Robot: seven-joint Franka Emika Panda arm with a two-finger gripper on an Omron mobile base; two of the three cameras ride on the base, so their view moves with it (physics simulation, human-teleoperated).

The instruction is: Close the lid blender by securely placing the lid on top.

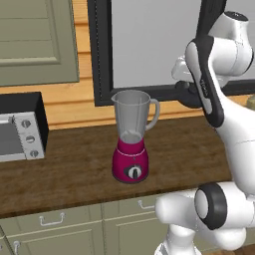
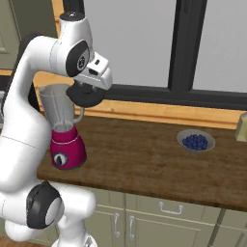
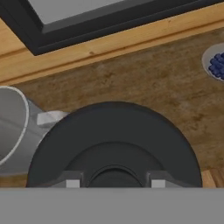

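Lid (image 3: pixel 113 144) clamped in pincer (image 3: pixel 113 183)

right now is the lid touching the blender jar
Apart. In the right base view the lid, held in the gripper, hangs beside the blender jar's rim. The hand view shows the jar mouth off to one side.

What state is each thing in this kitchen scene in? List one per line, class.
blender: upright on the counter, jar mouth open, no lid on it.
lid: held in the air beside the jar, not yet over the mouth.
pincer: shut on the lid.
bowl: upright on the counter, holding blue berries.
toaster oven: door closed.
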